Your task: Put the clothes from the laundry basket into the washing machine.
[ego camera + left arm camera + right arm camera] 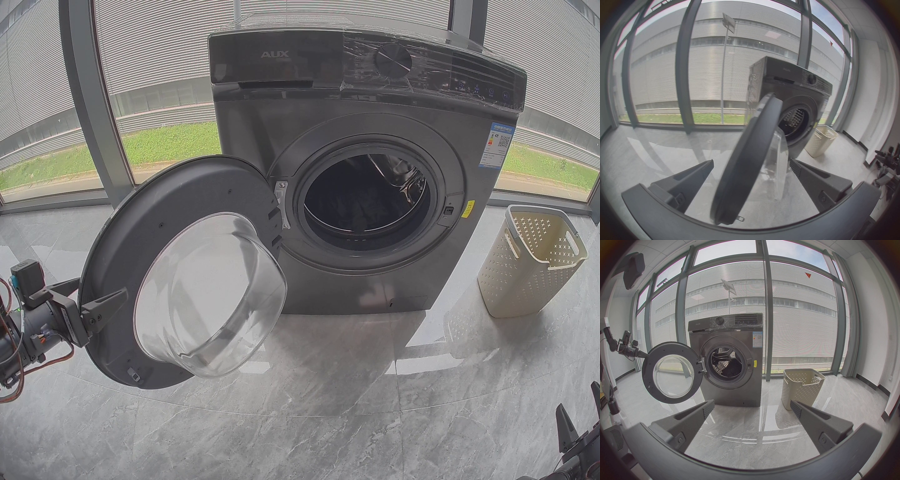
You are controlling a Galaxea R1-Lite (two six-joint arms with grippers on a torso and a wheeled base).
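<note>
The washing machine (350,294) stands at the far edge of the floor (325,400), against the windows. Its door (156,219) is swung wide to my left, so the drum (365,200) mouth faces me unblocked. That is why my left gripper (103,289) sits at the door's outer rim, where a push or pull swings it most easily. Its fingers are spread, one on either side of the rim, and the left wrist view shows the door's edge running between them with a gap on each side. I judge it is straddling the rim and not clamping it. Whether a finger brushes the door I cannot tell.

The laundry basket (531,275) stands on the floor just beside the machine's right front corner, upright, close enough for a short carry to the drum. What I see of its inside is bare perforated wall. Its bottom is hidden, so I cannot say whether clothes remain. Dark shapes lie inside the drum, too dim for me to name as clothes.

My right gripper (751,402) hangs low near the floor's near right corner, well apart from the basket. Its fingers are spread wide and hold nothing.
</note>
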